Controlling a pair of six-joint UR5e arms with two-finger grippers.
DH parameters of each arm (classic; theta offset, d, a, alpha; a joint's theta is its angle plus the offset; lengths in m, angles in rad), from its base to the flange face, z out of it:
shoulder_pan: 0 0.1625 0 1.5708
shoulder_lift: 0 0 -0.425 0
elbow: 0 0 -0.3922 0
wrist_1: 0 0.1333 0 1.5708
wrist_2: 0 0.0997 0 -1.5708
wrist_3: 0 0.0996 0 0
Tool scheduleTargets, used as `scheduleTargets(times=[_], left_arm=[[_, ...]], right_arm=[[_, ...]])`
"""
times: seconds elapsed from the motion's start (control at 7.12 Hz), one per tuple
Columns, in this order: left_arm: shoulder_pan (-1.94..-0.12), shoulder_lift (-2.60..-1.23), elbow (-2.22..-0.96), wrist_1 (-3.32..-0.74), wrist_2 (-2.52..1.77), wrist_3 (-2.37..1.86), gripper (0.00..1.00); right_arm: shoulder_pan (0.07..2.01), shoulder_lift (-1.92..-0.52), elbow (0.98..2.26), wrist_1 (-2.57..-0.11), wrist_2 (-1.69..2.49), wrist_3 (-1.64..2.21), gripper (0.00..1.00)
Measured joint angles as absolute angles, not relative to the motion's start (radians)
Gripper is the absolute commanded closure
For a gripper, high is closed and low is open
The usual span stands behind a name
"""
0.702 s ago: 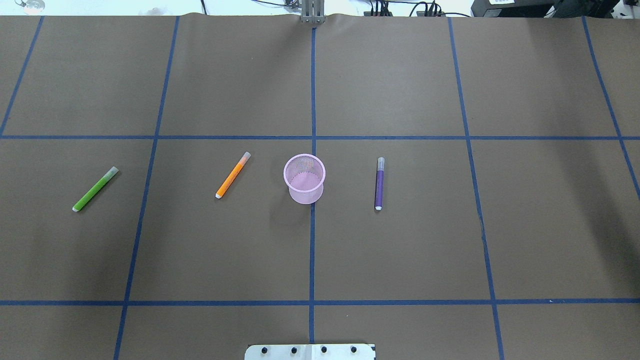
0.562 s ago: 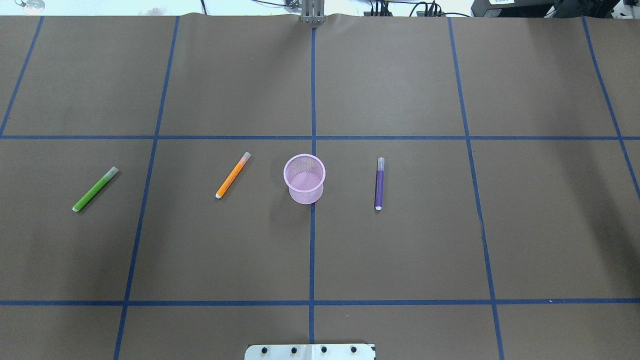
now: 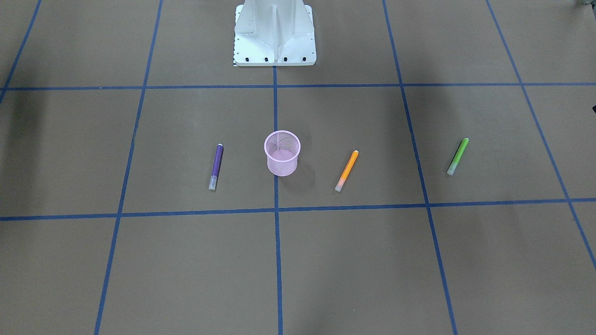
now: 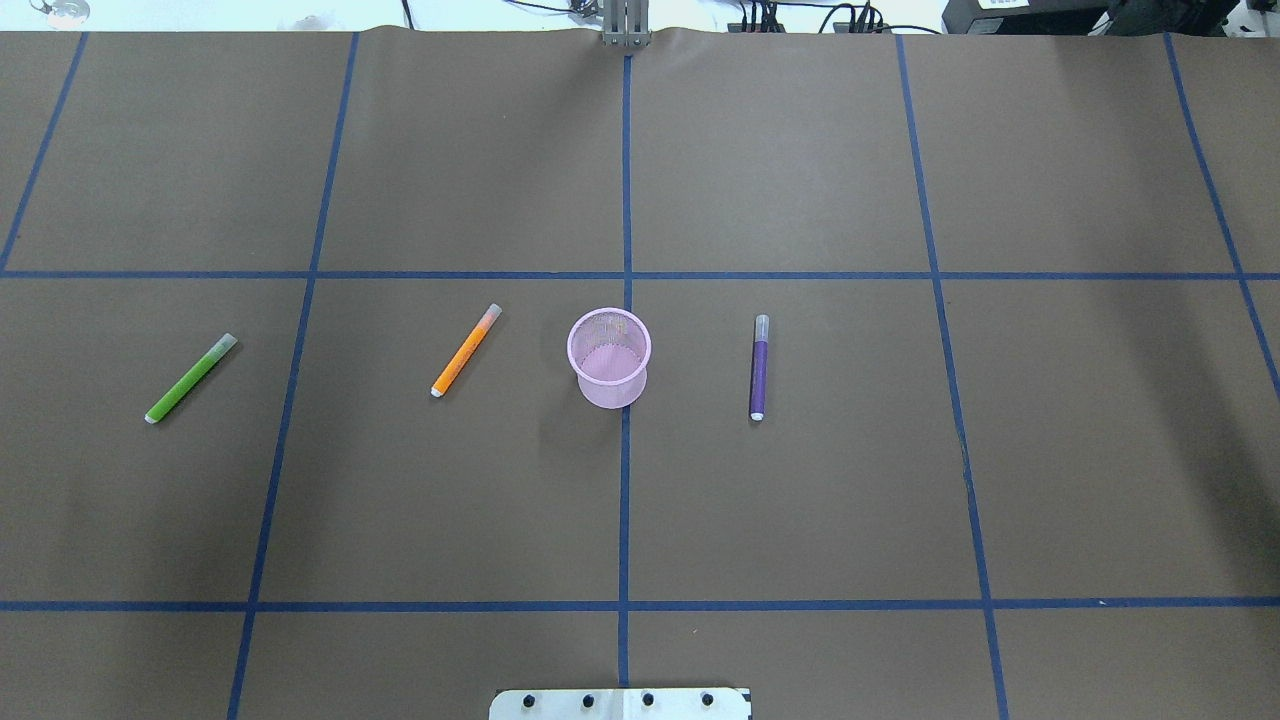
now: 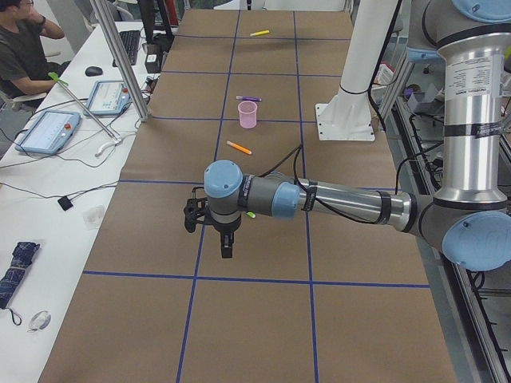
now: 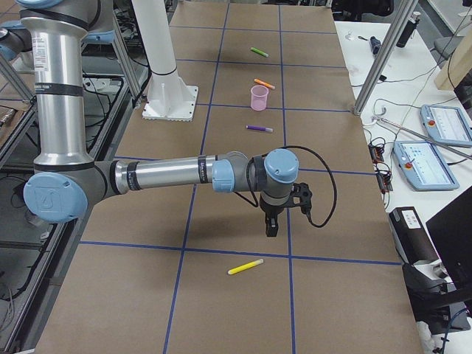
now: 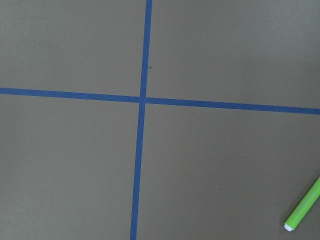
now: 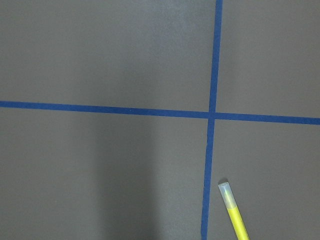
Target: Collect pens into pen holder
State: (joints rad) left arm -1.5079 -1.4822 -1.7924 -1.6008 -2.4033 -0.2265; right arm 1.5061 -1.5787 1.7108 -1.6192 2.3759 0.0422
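**Four pens down, one holder standing**

We count four pens, all flat on the bench (image 4: 800, 500). The orange pen (image 4: 465, 350) and purple pen (image 4: 759, 367) flank the single pink pen holder (image 4: 612, 390), upright on the blue tape line (image 4: 624, 500). The green pen (image 4: 190, 378) lies farther out on the left arm's side, the yellow pen (image 6: 245, 267) well apart at the right arm's end. The left pincer (image 5: 227, 247) hangs near the green, the right pincer (image 6: 271, 225) near the yellow. Released or clenched, we cannot tell. One person (image 5: 24, 48) sits at a side desk.
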Motion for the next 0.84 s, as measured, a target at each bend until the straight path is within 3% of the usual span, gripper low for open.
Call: scheduleTargets(times=[0.42, 0.84], left_arm=[[-1.502, -1.469, -1.767, -1.618, -2.416, -0.221, 0.0], [-1.447, -1.475, -1.732, -1.703, -2.457, -0.227, 0.0]], right_arm=[[1.503, -1.605, 1.711, -1.549, 2.382, 0.048, 0.0], [1.433, -1.656, 1.653, -1.413, 2.325, 0.053, 0.1]])
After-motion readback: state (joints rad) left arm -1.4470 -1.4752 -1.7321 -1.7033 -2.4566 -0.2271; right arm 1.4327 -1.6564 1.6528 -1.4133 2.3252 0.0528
